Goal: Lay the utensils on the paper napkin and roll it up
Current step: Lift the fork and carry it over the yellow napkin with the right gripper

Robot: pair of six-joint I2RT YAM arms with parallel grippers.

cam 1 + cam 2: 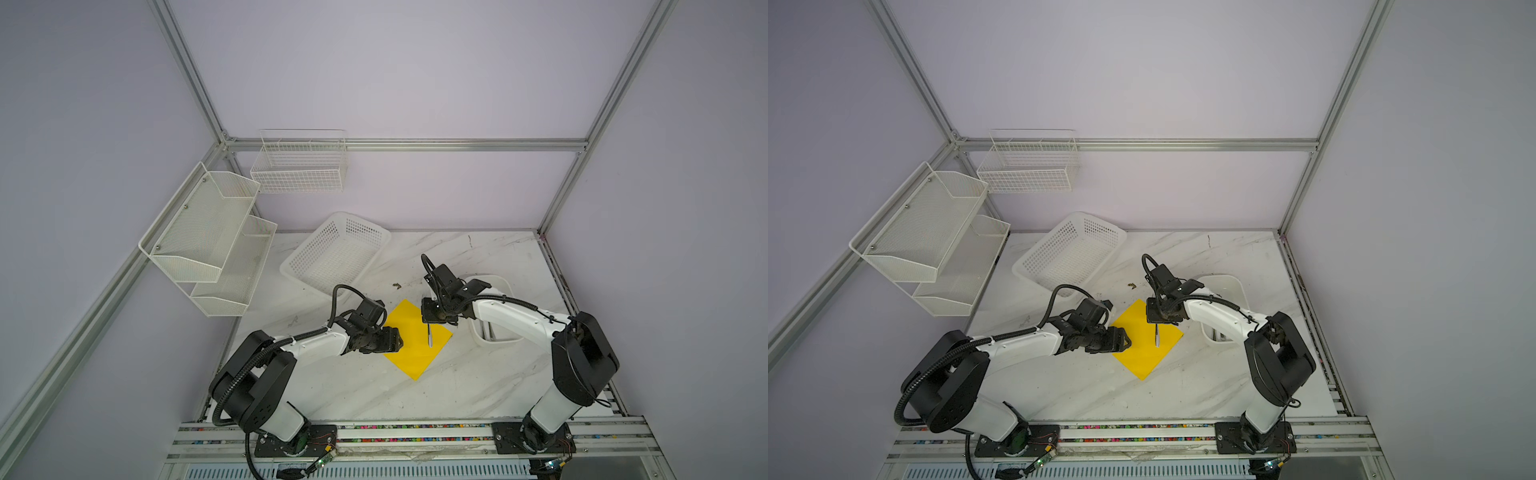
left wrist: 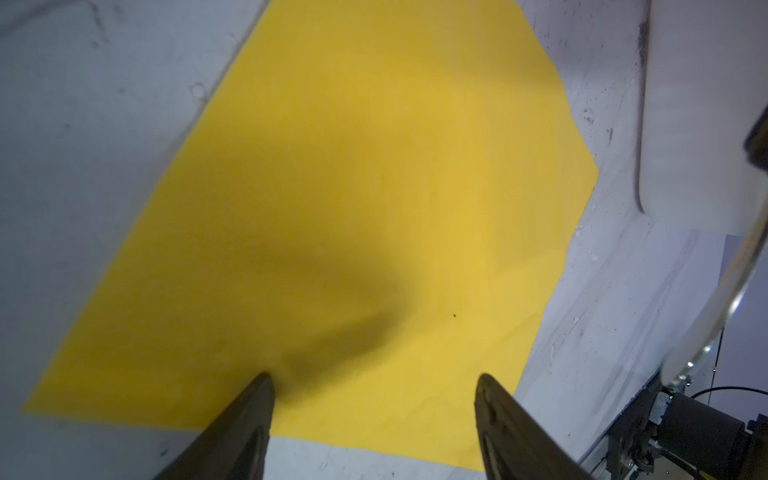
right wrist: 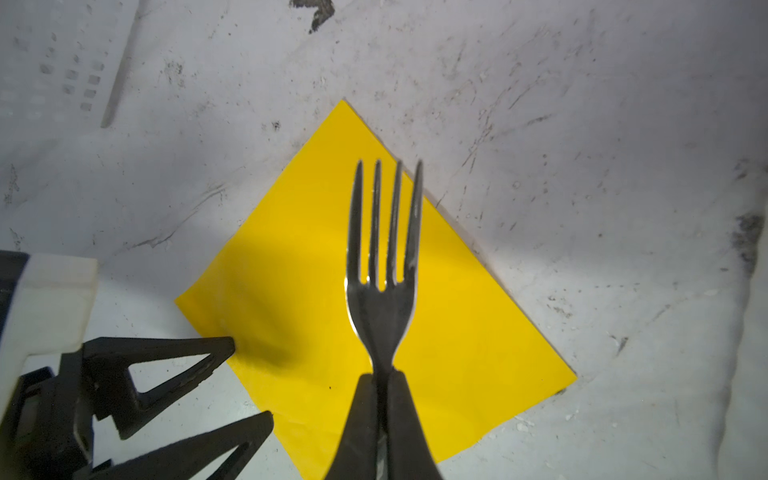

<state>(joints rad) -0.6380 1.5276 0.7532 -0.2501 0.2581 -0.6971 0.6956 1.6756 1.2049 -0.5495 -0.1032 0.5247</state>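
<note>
The yellow paper napkin (image 1: 415,353) (image 1: 1144,357) lies flat on the marble table as a diamond. My right gripper (image 3: 382,376) (image 1: 432,320) is shut on the handle of a silver fork (image 3: 382,291) (image 1: 429,336). The fork hangs over the napkin (image 3: 478,332), tines pointing away from the gripper. My left gripper (image 2: 374,382) (image 1: 397,343) stands open just above the napkin's (image 2: 353,187) left edge, with nothing between its fingers (image 3: 232,345). Other utensils are in the white tray.
A white plastic tray (image 1: 498,279) (image 2: 698,124) sits right of the napkin, partly under the right arm. A white perforated basket (image 1: 336,253) stands behind the left arm. White mesh shelves (image 1: 208,232) and a wire basket (image 1: 299,166) hang on the left and back walls.
</note>
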